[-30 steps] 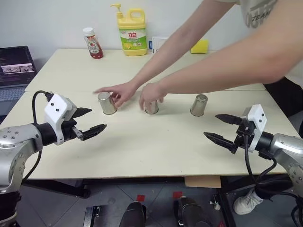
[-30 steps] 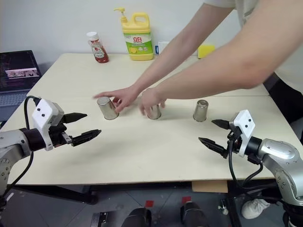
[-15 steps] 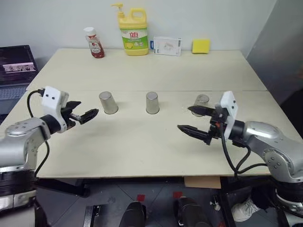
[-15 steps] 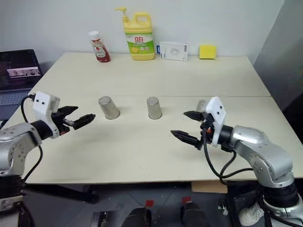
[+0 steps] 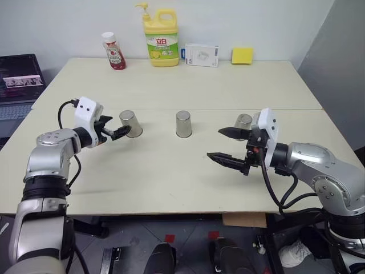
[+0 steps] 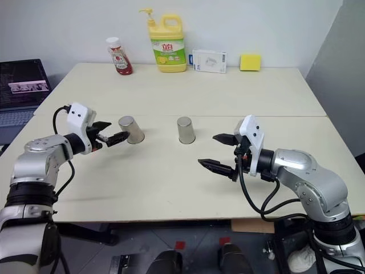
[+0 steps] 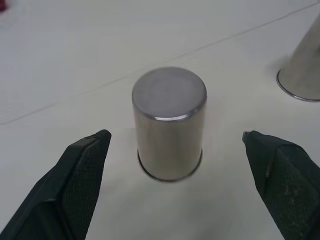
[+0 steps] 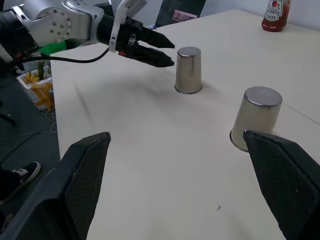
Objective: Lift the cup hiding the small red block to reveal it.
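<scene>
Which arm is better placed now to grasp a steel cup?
Probably the left: the left gripper is open right beside the left steel cup, which stands centred between its fingers. The right gripper hangs farther from any cup.

Chinese brand chars "立白" on green label of yellow pump bottle (image 5: pixel 159 36); other labels unreadable

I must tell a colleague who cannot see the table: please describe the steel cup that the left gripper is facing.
On the beige table, three upturned silvery steel cups stand in one row across the middle. The one meant is the cup at the robot's left end of the row, nearest the red sauce bottle. The open left gripper points straight at it, not yet touching.
</scene>
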Robot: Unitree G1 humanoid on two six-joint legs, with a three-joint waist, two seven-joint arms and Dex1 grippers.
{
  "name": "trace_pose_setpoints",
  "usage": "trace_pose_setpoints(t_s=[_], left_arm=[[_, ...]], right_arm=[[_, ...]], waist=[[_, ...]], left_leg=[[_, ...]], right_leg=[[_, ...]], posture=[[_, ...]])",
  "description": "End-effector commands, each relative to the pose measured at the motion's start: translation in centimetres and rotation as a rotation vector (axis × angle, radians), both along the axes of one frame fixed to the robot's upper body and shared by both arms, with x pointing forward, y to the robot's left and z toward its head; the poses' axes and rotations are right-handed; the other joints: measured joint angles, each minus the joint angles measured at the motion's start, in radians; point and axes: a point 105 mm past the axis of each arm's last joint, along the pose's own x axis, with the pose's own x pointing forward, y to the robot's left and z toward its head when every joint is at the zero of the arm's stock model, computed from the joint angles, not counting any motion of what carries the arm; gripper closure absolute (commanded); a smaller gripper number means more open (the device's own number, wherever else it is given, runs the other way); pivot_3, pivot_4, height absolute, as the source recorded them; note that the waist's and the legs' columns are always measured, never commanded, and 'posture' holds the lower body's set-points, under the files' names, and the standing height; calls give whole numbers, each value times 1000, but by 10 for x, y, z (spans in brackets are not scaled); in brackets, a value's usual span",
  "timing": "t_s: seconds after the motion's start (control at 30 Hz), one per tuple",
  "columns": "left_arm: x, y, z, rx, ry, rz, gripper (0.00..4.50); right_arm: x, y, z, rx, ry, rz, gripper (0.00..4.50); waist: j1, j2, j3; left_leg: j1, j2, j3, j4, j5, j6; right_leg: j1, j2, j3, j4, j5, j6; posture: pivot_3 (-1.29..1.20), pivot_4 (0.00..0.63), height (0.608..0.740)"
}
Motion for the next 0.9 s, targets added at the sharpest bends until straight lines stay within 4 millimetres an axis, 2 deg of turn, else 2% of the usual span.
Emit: trace_pose_setpoints(t_s=[0.03,0.37,0.57,0.7,0.87,0.9], left_arm=[[11,-5,8,-1,-37,-5,11],[31,-7,6,-11,-47,42,11],[38,-20,0,-25,-12,5,11],[44,-22,3,-24,-27,23,614],[45,-23,0,-12,-26,26,1788],[45,-23,0,-12,-26,26,1836]], right_arm=[[-8,7,11,6,-47,43,0],[-9,5,9,4,-43,38,0],[-8,5,9,3,-45,40,0],[-8,6,10,3,-45,41,0],[-8,6,10,4,-45,39,0],[-8,6,10,4,-45,39,0]], waist=[[0,0,0],[-1,0,0],[-1,0,0],[-1,0,0],[-1,0,0],[-1,0,0]], left_leg=[[0,0,0,0,0,0],[-1,0,-1,0,0,0],[-1,0,-2,0,0,0],[-1,0,-2,0,0,0],[-2,-1,-3,0,0,0],[-2,-1,-3,0,0,0]], right_leg=[[0,0,0,0,0,0],[0,0,-1,0,2,-4],[0,0,-2,0,2,-4],[0,0,-2,0,2,-4],[0,0,-2,0,2,-4],[0,0,-2,0,2,-4]], posture=[[0,150,740],[0,150,740],[0,150,740],[0,150,740],[0,150,740],[0,150,740]])
